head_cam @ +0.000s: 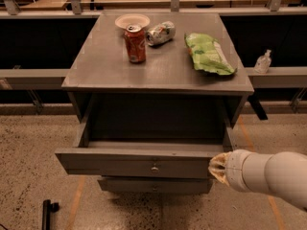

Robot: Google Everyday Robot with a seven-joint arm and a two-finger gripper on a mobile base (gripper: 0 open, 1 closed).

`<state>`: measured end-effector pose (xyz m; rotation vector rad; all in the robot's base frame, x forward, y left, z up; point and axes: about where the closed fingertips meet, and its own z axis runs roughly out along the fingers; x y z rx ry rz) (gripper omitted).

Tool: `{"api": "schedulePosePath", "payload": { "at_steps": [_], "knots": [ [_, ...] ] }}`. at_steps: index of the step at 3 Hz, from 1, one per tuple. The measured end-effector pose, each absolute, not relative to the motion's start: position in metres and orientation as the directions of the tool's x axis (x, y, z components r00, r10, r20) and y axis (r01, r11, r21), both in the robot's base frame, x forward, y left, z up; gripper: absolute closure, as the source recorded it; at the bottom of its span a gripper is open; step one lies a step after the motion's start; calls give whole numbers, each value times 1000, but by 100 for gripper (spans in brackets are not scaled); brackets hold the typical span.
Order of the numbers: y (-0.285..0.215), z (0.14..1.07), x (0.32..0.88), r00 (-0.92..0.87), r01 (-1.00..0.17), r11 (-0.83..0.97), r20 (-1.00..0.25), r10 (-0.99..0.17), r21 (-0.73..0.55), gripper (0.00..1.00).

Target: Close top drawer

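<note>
The top drawer (129, 163) is pulled well out of the grey cabinet (158, 71). Its flat grey front has a small round metal knob (154, 167) at the centre, and its inside looks dark and empty. My gripper (217, 169) comes in from the right on a thick white arm (271, 177). Its tip sits against the right end of the drawer front. A second, narrower drawer front (153, 185) shows just below.
On the cabinet top stand a red can (135, 44), a crushed silver can (160, 33) on its side, a white bowl (132, 20) and a green chip bag (208, 54). A sanitizer bottle (262, 62) stands on the right ledge. A black object (47, 213) lies on the floor.
</note>
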<state>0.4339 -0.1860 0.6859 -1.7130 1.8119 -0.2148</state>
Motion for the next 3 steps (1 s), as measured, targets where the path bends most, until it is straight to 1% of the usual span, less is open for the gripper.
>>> {"api": "schedulePosePath", "payload": {
  "at_steps": [1, 3],
  "knots": [
    [-193, 675, 449, 61, -810, 112, -272, -960, -576, 100],
    [-201, 667, 480, 109, -750, 58, -210, -972, -659, 100]
  ]
}}
